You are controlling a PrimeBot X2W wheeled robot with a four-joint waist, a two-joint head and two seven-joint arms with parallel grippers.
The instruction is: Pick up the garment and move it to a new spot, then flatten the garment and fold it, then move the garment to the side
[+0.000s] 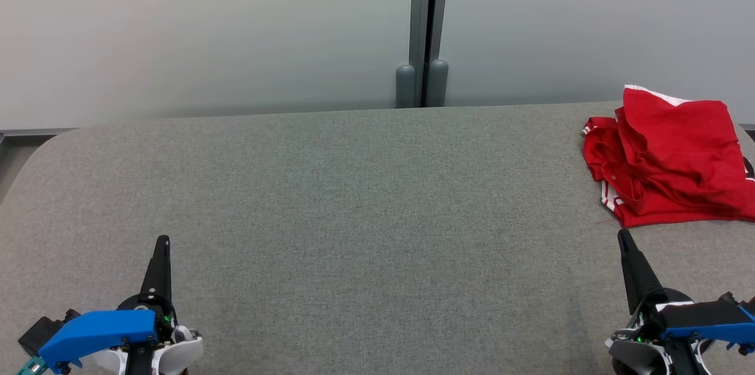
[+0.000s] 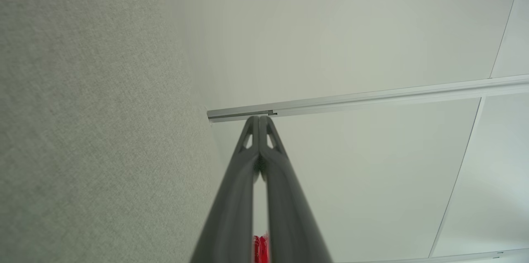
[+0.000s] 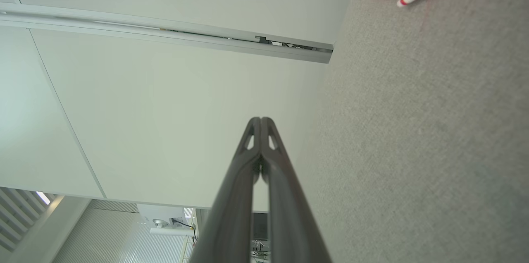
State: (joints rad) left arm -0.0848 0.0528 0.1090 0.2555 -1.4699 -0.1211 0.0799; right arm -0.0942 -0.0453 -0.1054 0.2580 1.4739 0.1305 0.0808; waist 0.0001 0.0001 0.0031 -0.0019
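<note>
While reading the head view, note garment [image 1: 666,163] heaped at the table's [image 1: 354,198] far right, just beyond right gripper [image 1: 623,236]; left gripper [image 1: 161,242] well apart. Left wrist view — fingers [image 2: 237,197] pressed together, empty. Right wrist view — likewise clenched on nothing. Treat every step as pending: pick-up, flattening, folding, set-aside.

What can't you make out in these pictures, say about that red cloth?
- Head view: the red garment is crumpled, so its folds hide what kind it is; the right edge cuts it off.
- Right wrist view: the top edge cuts most of it off.
- Left wrist view: the left gripper hides all but a red sliver.
- Head view: the near edge of the grey table is out of frame.
</note>
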